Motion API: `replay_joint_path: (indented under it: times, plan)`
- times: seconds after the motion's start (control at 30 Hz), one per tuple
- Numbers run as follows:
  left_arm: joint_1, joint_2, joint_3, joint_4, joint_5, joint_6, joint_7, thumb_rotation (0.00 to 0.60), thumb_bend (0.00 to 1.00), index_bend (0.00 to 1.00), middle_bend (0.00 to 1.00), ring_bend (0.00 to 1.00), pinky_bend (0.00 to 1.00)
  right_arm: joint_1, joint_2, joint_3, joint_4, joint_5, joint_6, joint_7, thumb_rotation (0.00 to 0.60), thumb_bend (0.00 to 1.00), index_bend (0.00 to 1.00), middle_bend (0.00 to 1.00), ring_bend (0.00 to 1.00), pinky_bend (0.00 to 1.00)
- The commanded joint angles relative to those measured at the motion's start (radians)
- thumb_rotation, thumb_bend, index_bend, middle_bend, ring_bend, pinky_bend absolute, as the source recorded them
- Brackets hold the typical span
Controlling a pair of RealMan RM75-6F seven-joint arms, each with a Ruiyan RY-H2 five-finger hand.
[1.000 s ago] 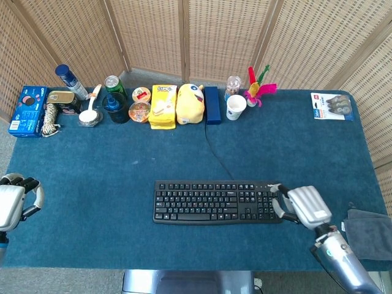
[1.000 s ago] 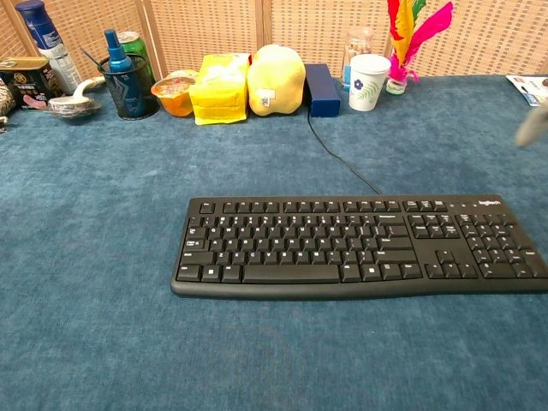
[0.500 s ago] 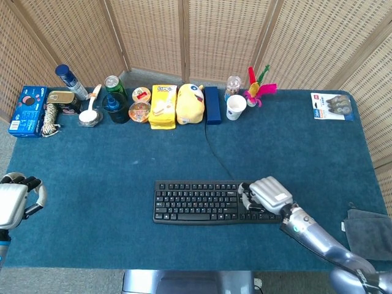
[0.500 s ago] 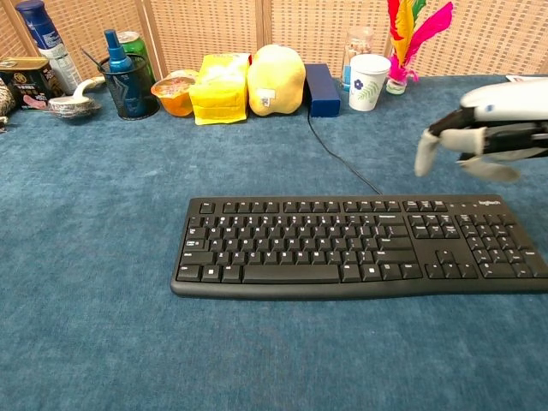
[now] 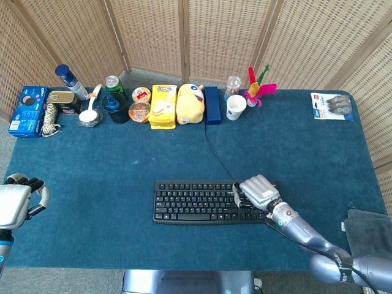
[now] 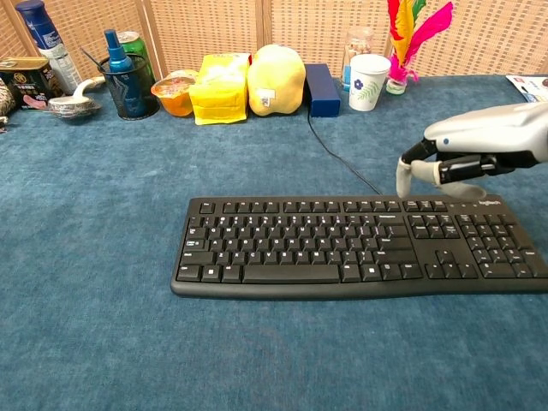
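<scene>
Above keyboard's (image 5: 214, 201) right end, right hand (image 5: 258, 190); bare cloth around.

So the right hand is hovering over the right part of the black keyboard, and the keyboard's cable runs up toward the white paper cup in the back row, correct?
Not quite. The right hand is over the right part of the black keyboard, but the cable runs up to the dark blue box, not the white paper cup. The head view shows this; the chest view agrees.

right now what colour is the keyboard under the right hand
Black, with white key lettering. The keyboard shows best in the chest view.
</scene>
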Motion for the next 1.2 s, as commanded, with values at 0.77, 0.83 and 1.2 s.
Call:
replay_joint_path:
  times: [0.77, 0.83, 1.2]
  plan:
    - [-0.005, -0.013, 0.005, 0.023, -0.002, -0.002, -0.014, 0.000, 0.53, 0.61, 0.58, 0.51, 0.30, 0.063, -0.075, -0.103, 0.050, 0.147, 0.084, -0.130, 0.000, 0.71, 0.30, 0.82, 1.00, 0.85]
    - [-0.007, -0.013, 0.003, 0.023, -0.002, -0.002, -0.015, 0.000, 0.53, 0.61, 0.58, 0.51, 0.30, 0.064, -0.078, -0.112, 0.046, 0.149, 0.092, -0.134, 0.000, 0.71, 0.31, 0.82, 1.00, 0.85]
    - [-0.003, -0.016, 0.007, 0.036, 0.003, 0.009, -0.031, 0.000, 0.53, 0.61, 0.58, 0.51, 0.30, 0.078, -0.095, -0.131, 0.050, 0.173, 0.108, -0.144, 0.000, 0.71, 0.30, 0.82, 1.00, 0.85]
